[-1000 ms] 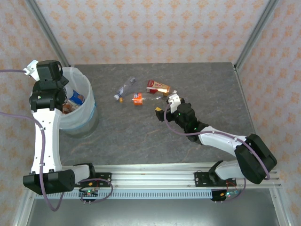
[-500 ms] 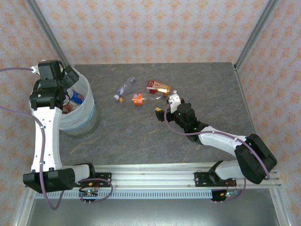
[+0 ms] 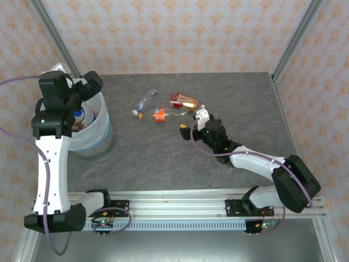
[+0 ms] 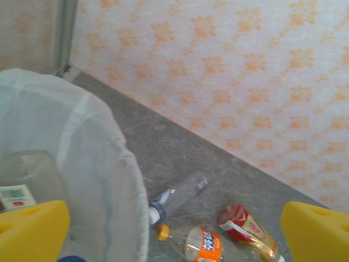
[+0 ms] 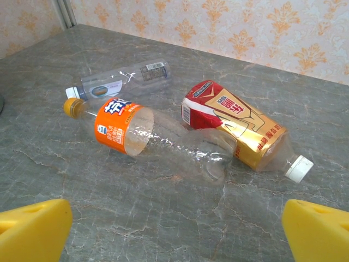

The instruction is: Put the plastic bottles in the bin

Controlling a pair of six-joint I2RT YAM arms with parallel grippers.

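Both claws wide & empty: left claw above the bin at left, right claw just near of the orange bottle, red-gold bottle & clear bottle mid-tabletop. Other bottles lie in the bin. Risk: orange & red-gold look touching, so a grab could shove one aside — crushed plastic may slip too.

Top view: left arm is standing tall along the frame's left side, wrist bent, left gripper pointing upper right, jaws spread wide. The right arm is lying low from lower right toward centre, right gripper gaping, its 2 yellow fingertips sitting in the wrist view's bottom corners.
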